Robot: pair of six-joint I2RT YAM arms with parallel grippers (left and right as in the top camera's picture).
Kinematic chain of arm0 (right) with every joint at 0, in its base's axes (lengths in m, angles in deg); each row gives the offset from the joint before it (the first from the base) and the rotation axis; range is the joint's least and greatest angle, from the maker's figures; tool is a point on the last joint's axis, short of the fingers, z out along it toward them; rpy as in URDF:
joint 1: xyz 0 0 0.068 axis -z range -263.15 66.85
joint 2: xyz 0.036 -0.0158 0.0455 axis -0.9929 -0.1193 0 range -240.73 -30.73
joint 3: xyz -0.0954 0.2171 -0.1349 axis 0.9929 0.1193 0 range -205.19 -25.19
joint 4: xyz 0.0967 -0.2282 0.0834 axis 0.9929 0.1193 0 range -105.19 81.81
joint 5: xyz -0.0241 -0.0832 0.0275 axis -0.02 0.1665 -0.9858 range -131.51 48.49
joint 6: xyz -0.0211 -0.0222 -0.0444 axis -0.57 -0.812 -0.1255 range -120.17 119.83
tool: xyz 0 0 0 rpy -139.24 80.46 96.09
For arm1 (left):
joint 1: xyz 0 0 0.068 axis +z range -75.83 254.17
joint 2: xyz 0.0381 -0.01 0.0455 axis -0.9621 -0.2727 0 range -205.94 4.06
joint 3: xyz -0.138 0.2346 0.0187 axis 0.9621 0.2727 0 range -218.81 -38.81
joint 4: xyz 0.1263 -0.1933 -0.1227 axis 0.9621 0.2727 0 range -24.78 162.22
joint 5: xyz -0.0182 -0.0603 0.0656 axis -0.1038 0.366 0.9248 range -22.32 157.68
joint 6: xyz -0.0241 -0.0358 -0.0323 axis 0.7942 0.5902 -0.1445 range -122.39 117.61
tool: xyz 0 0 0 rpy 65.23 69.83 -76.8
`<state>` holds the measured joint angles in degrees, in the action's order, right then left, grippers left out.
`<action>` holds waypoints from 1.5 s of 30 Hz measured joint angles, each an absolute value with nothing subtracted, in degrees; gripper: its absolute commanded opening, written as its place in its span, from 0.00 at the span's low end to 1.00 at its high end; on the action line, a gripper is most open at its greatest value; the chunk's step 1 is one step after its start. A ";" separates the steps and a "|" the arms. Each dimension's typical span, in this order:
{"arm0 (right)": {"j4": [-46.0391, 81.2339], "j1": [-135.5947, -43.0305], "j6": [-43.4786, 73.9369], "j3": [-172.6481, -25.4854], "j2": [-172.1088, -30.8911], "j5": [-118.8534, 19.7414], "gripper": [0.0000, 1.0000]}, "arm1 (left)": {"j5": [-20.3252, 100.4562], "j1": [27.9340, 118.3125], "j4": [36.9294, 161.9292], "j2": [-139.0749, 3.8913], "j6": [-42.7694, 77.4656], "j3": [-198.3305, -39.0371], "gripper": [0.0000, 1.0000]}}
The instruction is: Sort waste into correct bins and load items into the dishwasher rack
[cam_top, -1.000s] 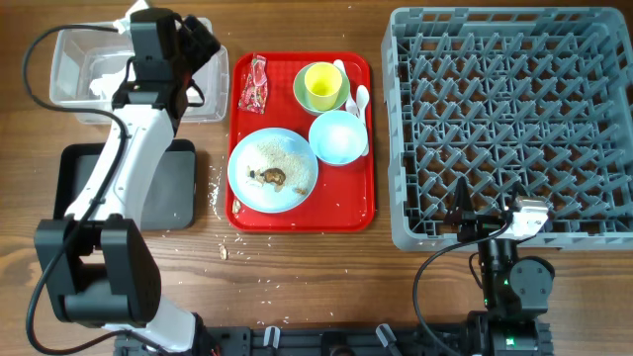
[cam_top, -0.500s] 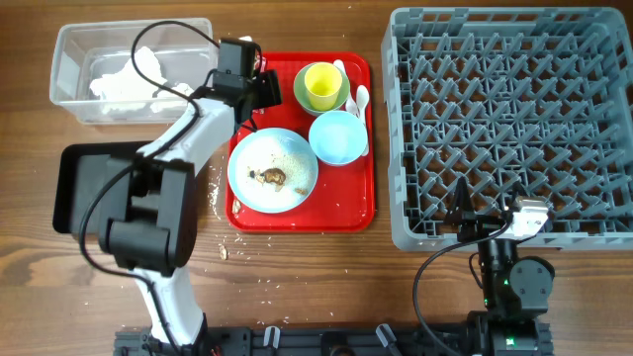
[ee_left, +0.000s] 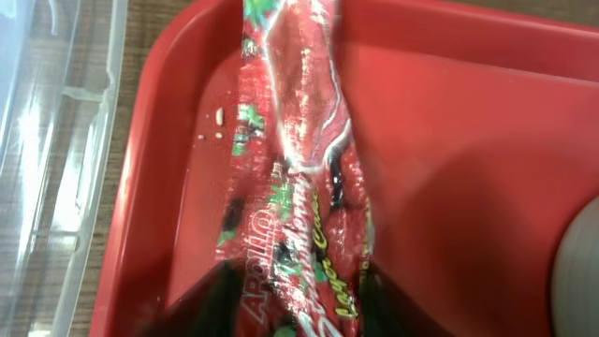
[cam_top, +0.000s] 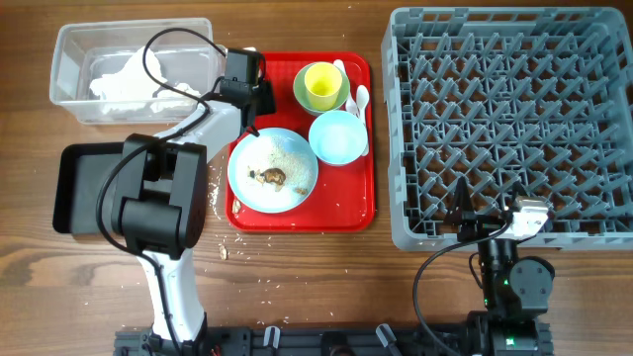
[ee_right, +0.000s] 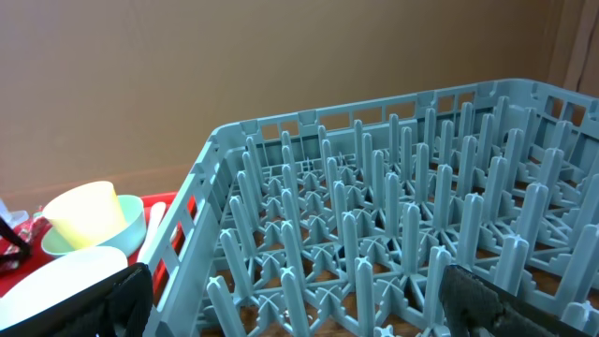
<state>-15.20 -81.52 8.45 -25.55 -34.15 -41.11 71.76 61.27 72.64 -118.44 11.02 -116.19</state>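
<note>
A red snack wrapper (ee_left: 299,168) lies along the left side of the red serving tray (cam_top: 346,210). My left gripper (ee_left: 295,285) is low over it, one dark finger against each side of the creased wrapper, closing on it. In the overhead view the left gripper (cam_top: 249,91) hides the wrapper. A light blue plate (cam_top: 292,150) carries brown food scraps (cam_top: 269,177) and crumbs. Behind it stand a light blue bowl (cam_top: 338,136) and a yellow cup (cam_top: 321,84) inside a green bowl (cam_top: 301,96). My right gripper (ee_right: 299,295) is open beside the grey dishwasher rack (cam_top: 514,119).
A clear tub (cam_top: 69,59) at the back left holds white napkins (cam_top: 124,81). A black tray (cam_top: 74,188) sits in front of it, partly under my left arm. White cutlery (cam_top: 361,97) lies next to the cup. Crumbs dot the wood by the tray's left edge.
My left arm swung right from the clear tub to the red tray's left side, came down over the wrapper, and its jaws closed in on it. The right arm has not moved.
</note>
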 measured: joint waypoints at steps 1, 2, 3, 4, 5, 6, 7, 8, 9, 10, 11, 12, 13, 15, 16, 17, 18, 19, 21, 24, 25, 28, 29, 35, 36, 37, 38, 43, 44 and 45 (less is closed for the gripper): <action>-15.20 -81.52 8.48 -25.55 -34.15 -41.11 1.00 | 71.76 61.27 72.60 -118.53 11.26 -116.19 0.13; -15.22 -81.52 8.48 -25.55 -34.15 -41.11 1.00 | 71.95 61.27 72.58 -118.64 11.11 -116.19 0.09; -15.20 -81.52 8.48 -25.55 -34.15 -41.11 1.00 | 71.98 61.27 72.45 -118.64 11.13 -116.19 0.04; -15.20 -81.52 8.45 -25.55 -34.15 -41.11 1.00 | 71.93 61.27 72.45 -118.66 11.17 -116.19 0.04; -15.20 -81.52 8.48 -25.55 -34.15 -41.11 1.00 | 71.93 61.27 72.47 -118.68 11.06 -116.19 0.04; -15.20 -81.52 8.48 -25.55 -34.15 -41.11 1.00 | 71.93 61.27 72.49 -118.68 11.24 -116.19 0.04; -15.20 -81.52 8.48 -25.55 -34.15 -41.11 1.00 | 71.93 61.27 72.67 -118.68 11.50 -116.19 0.04; -15.20 -81.52 8.48 -25.55 -34.15 -41.11 1.00 | 71.93 61.27 73.30 -118.51 12.35 -116.19 0.04; -15.20 -81.52 8.48 -25.55 -34.15 -41.11 1.00 | 71.95 61.27 73.87 -118.18 13.27 -116.19 0.04; -15.20 -81.52 8.48 -25.55 -34.15 -41.11 1.00 | 71.95 61.27 75.31 -117.39 14.63 -116.13 0.04; -15.20 -81.52 8.48 -25.55 -34.15 -41.11 1.00 | 71.93 61.27 75.66 -116.50 15.57 -116.13 0.04; -15.20 -81.52 8.48 -25.55 -34.15 -41.11 1.00 | 71.93 61.27 75.94 -114.68 16.51 -116.10 0.04; -15.22 -81.52 8.48 -25.55 -34.15 -41.11 1.00 | 71.93 61.27 76.23 -111.95 17.58 -116.06 0.04; -15.22 -81.52 8.48 -25.55 -34.15 -41.11 1.00 | 71.93 61.27 76.34 -104.50 19.65 -116.04 0.04; -15.20 -81.52 8.48 -25.55 -34.15 -41.11 1.00 | 71.93 61.27 76.32 -101.46 20.11 -116.04 0.04; -15.20 -81.52 8.48 -25.55 -34.15 -41.11 1.00 | 71.93 61.33 76.25 -98.09 20.62 -116.04 0.04; -15.20 -81.52 8.45 -25.55 -34.15 -41.11 1.00 | 72.15 61.40 76.16 -96.06 21.07 -116.06 0.04; -15.20 -81.52 8.45 -25.55 -34.15 -41.11 1.00 | 72.87 61.55 76.16 -94.09 22.36 -116.08 0.04; -15.20 -81.52 8.45 -25.55 -34.15 -41.11 1.00 | 76.11 62.69 77.19 -91.62 27.98 -116.15 0.04; -15.22 -81.52 8.48 -25.55 -34.15 -41.11 1.00 | 79.74 67.25 81.23 -91.71 42.49 -116.15 0.04; -15.22 -81.52 8.48 -25.55 -34.17 -41.11 1.00 | 80.09 68.50 81.74 -91.75 45.97 -116.15 0.04; -15.20 -81.52 8.48 -25.55 -34.15 -41.11 1.00 | 80.72 72.78 81.89 -92.67 56.22 -116.15 0.22; -15.20 -81.52 8.48 -25.55 -34.15 -41.11 1.00 | 80.94 74.16 81.45 -93.26 59.28 -116.15 0.26; -15.20 -81.52 8.48 -25.55 -34.15 -41.11 1.00 | 81.31 78.38 77.89 -96.13 64.42 -116.13 0.98; -15.20 -81.52 8.45 -25.55 -34.15 -41.11 1.00 | 81.05 78.53 77.82 -96.13 64.57 -116.13 1.00; -15.20 -81.52 8.48 -25.55 -34.15 -41.11 1.00 | 80.61 78.64 77.78 -96.13 64.22 -116.13 1.00; -15.20 -81.52 8.48 -25.55 -34.15 -41.11 1.00 | 79.67 78.71 77.67 -96.13 63.74 -116.13 1.00; -15.26 -81.52 8.48 -25.55 -34.19 -41.11 1.00 | 75.10 79.12 83.22 -87.89 53.75 -116.00 1.00; -15.20 -81.52 8.45 -25.55 -34.19 -41.11 1.00 | 74.86 79.67 85.04 -84.78 52.61 -116.08 1.00; -15.24 -81.52 8.48 -25.55 -34.28 -41.11 1.00 | 74.62 80.78 89.32 -81.00 51.57 -116.19 1.00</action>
